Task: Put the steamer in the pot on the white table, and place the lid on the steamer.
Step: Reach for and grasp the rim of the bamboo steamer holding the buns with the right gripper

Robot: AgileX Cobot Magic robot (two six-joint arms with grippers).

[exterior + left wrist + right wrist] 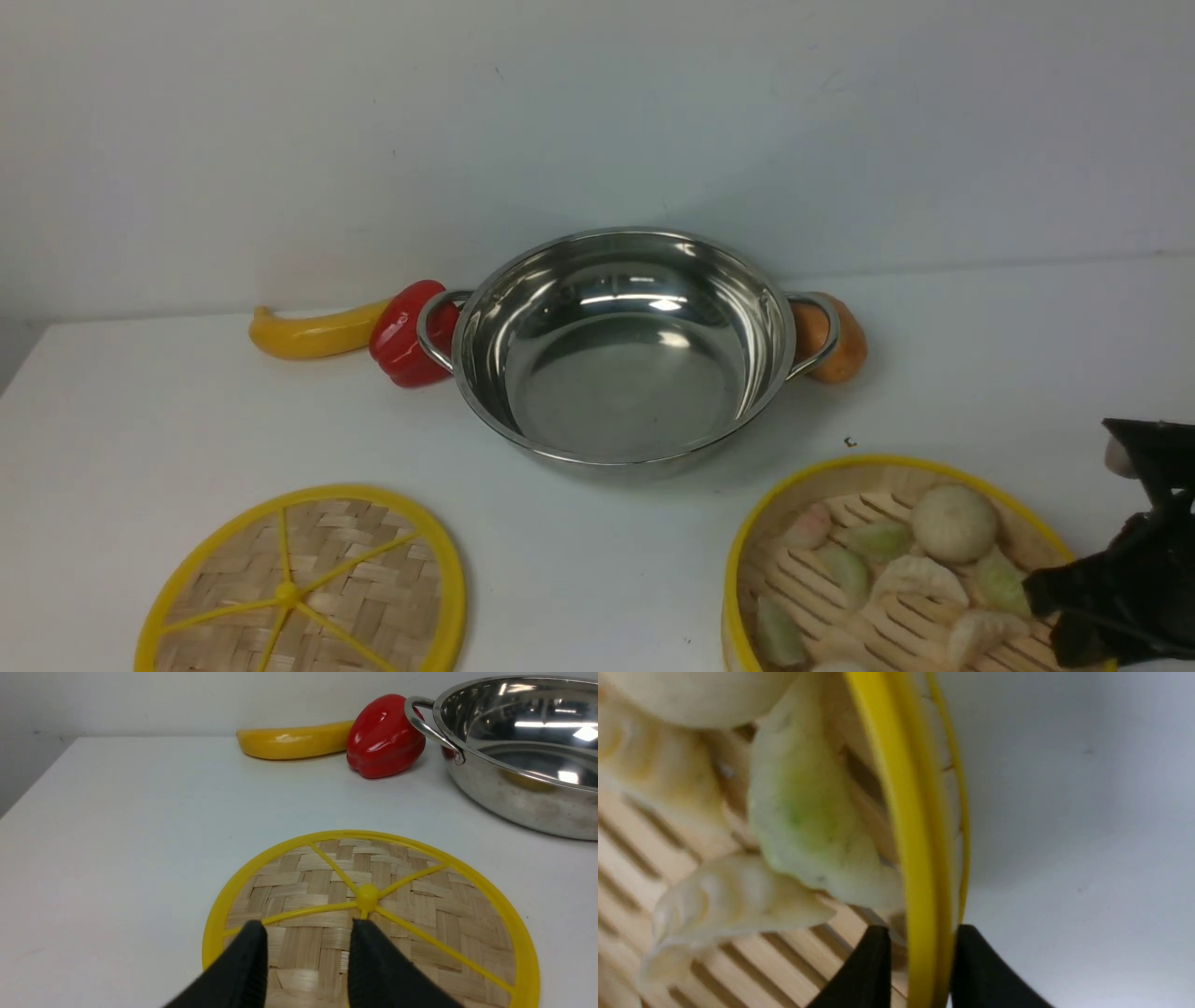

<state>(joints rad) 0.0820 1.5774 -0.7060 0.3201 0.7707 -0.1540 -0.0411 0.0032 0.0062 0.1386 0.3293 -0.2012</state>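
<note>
1. The steamer (868, 459) stands on the white table (112, 420) under the right gripper (920, 933); its yellow rim and wall run between the two black fingers (873, 970), one inside the basket and one outside, both still closing on the wall.
2. Just inside that wall lies a green-tinged dumpling (808, 826); a round bun (954, 523) sits farther in.
3. The pot (621, 345) stands empty, ahead of the right gripper and toward the left arm, apart from the steamer.
4. The lid (308, 579) lies flat below the left gripper (308, 928); its fingers are parted and empty, their tips just short of the knob (367, 895).
5. Beyond the left gripper, beside the pot's handle, sit a red pepper (403, 334) and a yellow banana (313, 334).
</note>
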